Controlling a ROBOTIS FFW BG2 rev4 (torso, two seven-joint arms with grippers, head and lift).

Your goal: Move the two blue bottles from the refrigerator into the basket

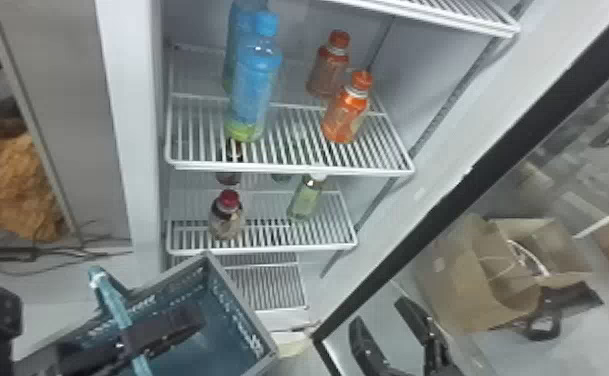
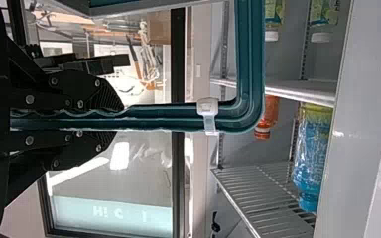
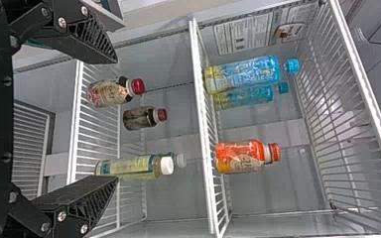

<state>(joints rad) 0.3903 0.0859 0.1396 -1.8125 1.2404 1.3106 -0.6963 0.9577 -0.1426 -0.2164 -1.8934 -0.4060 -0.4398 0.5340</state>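
Blue bottles (image 1: 254,92), two, upright at L of a wire shelf (image 1: 288,170) in the fridge, one near, one far just behind. Near specimen: blue cap, narrow clear neck, rounded shoulder, blue body grading to yellow-green at btm. Two orange bottles (image 1: 346,117) stand to R, same shelf. Basket (image 1: 240,300), grey-teal, lies near, below shelf lvl. L gripper (image 1: 190,321): fingers closed on the teal handle (image 2: 158,118) of the basket. R gripper (image 1: 378,311), near R, w/ fingers spread wide, nothing betw. them.
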